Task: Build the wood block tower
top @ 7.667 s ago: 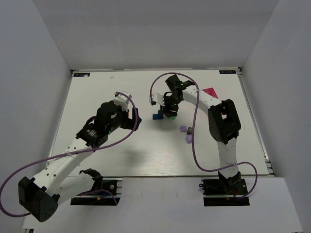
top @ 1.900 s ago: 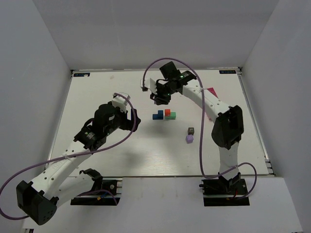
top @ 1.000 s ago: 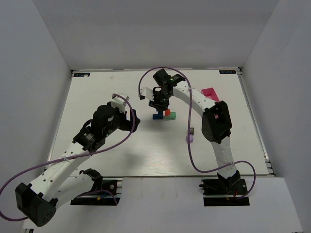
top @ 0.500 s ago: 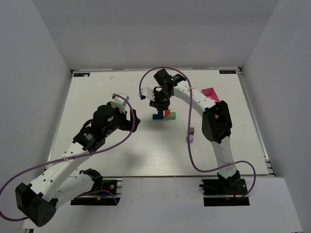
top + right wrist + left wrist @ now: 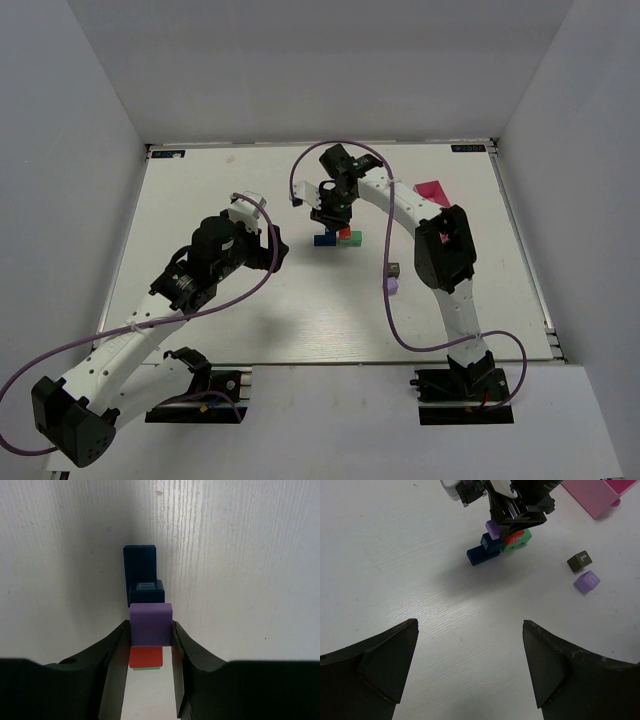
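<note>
Purple block (image 5: pixel 151 624), pinched in the right gripper (image 5: pixel 150 630), has swung back in from its detour. It now hangs just over the red block (image 5: pixel 146 657), at its blue-side edge, with the blue blocks (image 5: pixel 140 562) right beyond, so placement looks imminent. Left gripper (image 5: pixel 470 623) waits well back from red, fingers spread wide and empty. Lilac block (image 5: pixel 586 581) and dark block (image 5: pixel 579 561) lie loose off red's side. Writing? Dark block shows a pale mark, maybe an L.
</note>
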You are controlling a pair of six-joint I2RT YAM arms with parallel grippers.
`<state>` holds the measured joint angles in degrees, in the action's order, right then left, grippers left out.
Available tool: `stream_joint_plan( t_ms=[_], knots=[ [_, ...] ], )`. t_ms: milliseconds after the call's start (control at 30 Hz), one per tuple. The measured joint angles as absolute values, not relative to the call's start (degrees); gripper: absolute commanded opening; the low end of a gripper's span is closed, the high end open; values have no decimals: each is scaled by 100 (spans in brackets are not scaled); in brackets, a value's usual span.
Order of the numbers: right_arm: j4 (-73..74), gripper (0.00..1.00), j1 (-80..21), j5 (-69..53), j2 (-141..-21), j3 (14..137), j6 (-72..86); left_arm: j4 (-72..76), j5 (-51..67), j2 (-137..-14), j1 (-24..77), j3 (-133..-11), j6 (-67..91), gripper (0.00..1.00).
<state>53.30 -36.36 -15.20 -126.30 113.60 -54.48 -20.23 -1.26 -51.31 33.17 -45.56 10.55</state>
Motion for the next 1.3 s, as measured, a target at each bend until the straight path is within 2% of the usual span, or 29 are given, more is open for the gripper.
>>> stream_joint_plan(
  t_ms=[1133, 1300],
  knots=[
    [5240, 17, -3535, -1691, -12768, 11260, -5507, -2023, -126, -5131, 3317, -4556, 1055, 94],
    [5240, 20, -3535, -1693, -12772, 11260, -5511, -2023, -128, -5131, 3315, -4556, 1055, 94]
  ],
)
